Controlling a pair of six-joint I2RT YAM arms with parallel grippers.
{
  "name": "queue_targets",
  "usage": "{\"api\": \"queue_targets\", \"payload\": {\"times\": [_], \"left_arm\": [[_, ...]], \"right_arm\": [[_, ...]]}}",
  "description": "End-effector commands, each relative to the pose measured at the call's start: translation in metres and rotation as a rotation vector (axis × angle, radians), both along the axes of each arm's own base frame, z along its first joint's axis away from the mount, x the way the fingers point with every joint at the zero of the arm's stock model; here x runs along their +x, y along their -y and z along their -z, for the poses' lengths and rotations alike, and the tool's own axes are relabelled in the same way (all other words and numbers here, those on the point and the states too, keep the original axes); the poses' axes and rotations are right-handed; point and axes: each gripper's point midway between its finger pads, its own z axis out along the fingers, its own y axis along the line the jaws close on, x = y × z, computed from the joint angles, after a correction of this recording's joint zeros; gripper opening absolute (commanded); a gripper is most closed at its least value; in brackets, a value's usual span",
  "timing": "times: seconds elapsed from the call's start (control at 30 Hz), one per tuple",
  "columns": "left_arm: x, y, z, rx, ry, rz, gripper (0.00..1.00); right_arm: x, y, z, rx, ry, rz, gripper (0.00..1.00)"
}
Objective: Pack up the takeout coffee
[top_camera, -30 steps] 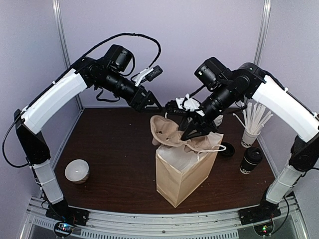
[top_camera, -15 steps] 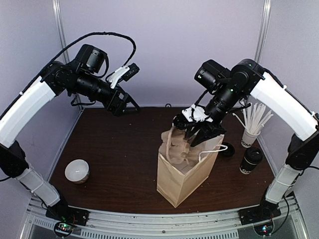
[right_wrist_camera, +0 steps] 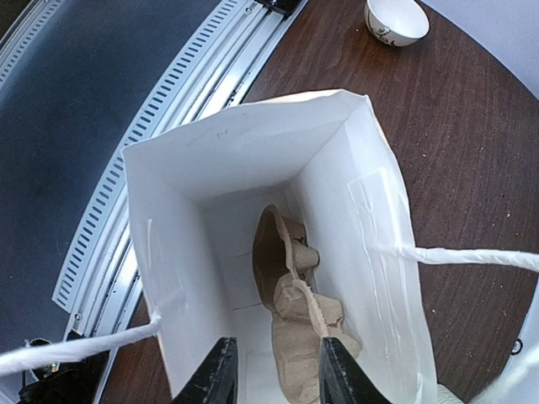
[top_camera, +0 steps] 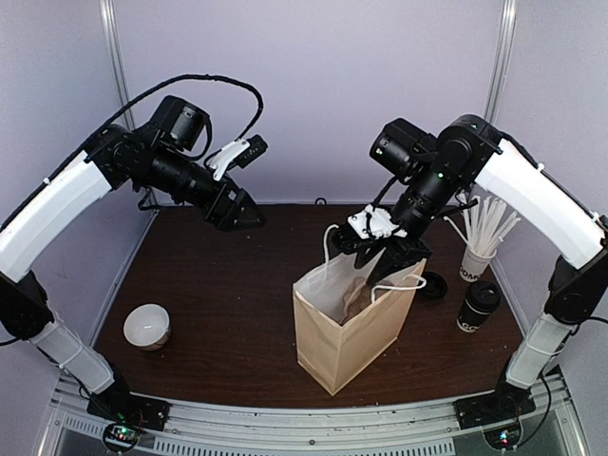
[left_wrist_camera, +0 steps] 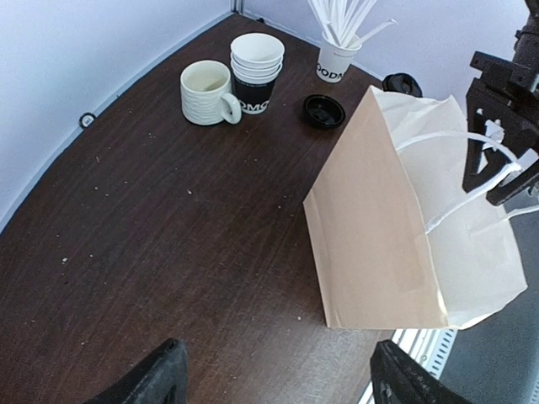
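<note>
Standing upright: small white-and-black lidded paper coffee cup [top_camera: 480, 306], right of tan paper bag [top_camera: 342, 342]; nearer right gripper [right_wrist_camera: 277, 353], fingers partway apart over bag mouth; left gripper [left_wrist_camera: 278, 362] wide apart, well away.

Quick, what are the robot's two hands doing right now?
Left gripper: open, empty.
Right gripper: at the paper bag mouth, over the cardboard tray; cannot tell if it grips it.
</note>
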Motion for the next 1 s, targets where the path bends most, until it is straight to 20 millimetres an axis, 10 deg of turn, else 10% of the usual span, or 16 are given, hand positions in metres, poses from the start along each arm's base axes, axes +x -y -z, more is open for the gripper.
{"api": "queue_targets", "payload": {"times": [0.0, 0.23, 0.53, 0.67, 0.83, 0.97], "left_arm": [[-0.009, 0.013, -0.023, -0.114, -0.004, 0.06, 0.74], [-0.035, 0.064, -0.013, -0.144, -0.021, 0.177, 0.8], [-0.02, 0.121, 0.016, -0.11, -0.036, 0.162, 0.78], [-0.01, 0.133, 0.01, -0.124, -0.014, 0.161, 0.59], [0.014, 0.129, -0.017, -0.112, 0.14, 0.114, 0.0], [0.023, 0.126, -0.029, -0.082, 0.212, 0.107, 0.0]], "right_arm": [[-0.005, -0.002, -0.017, 0.067, -0.007, 0.036, 0.37], [0.003, 0.005, -0.043, 0.143, -0.035, 0.125, 0.46], [0.011, 0.034, -0.068, 0.221, -0.032, 0.236, 0.5], [0.015, 0.05, -0.074, 0.249, -0.039, 0.297, 0.5], [0.026, 0.066, -0.083, 0.315, -0.061, 0.376, 0.5], [0.033, 0.07, -0.078, 0.336, -0.089, 0.418, 0.5]]}}
